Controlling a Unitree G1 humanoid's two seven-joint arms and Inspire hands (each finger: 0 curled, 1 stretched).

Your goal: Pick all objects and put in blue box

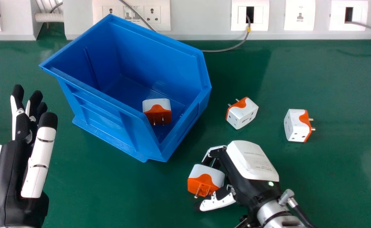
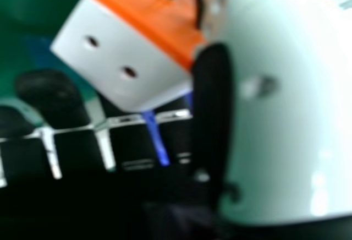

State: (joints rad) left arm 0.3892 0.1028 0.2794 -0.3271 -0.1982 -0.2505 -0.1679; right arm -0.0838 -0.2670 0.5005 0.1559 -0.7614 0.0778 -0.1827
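Item, right robot hand (image 1: 252, 160): I have it curled around 1 plug adapter, with the fingers (image 1: 208, 155) on the far side and the thumb (image 1: 217, 202) on the near side.

Item, held adapter (image 1: 204, 182): white and orange, in the grasp of the right robot hand, 2 metal pins angled toward the near side. In the right hand view I see 2 dark holes in its white face, beside the orange part. I cannot tell whether its underside touches the table (image 1: 125, 196).

Item, blue box (image 1: 98, 115): 1, upright on the table, ahead and to the left of the right robot hand, wide mouth upward.

Item, boxed adapter (image 1: 157, 109): 1, lying inside the blue box, ahead and to the left of the right robot hand, pins toward me.

Item, loose adapters on the table: 2. The first adapter (image 1: 242, 113) sits straight ahead of the right robot hand; the second adapter (image 1: 296, 125) sits ahead and to its right, pins to the right.

Item, left robot hand (image 1: 13, 174): 1, left of the blue box and apart from it, fingers extended.

Item, fittings: wall sockets (image 1: 152, 14) and a grey cable (image 1: 229, 49), beyond the right robot hand at the table's far edge.
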